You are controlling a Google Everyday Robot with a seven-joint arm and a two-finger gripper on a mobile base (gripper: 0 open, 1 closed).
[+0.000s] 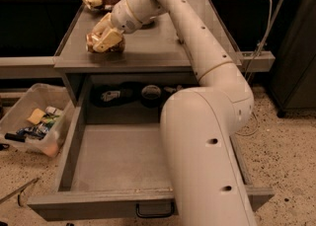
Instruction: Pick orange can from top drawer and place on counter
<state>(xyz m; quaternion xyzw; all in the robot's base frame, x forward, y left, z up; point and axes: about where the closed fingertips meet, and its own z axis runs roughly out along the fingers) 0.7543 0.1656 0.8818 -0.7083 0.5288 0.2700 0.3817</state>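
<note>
Here, the one tool (pixel 102 41) clamps one orange can (pixel 116 47) at the counter's (pixel 153 47) left edge.

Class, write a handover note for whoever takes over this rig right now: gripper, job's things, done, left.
Gripper: shut on the can, low at the counter's left front edge.
Drawer: open, no can in it.
Done: can out of the drawer and at the counter.
Left: whether it rests on the surface is unclear; set down, release, pull the arm back.
</note>
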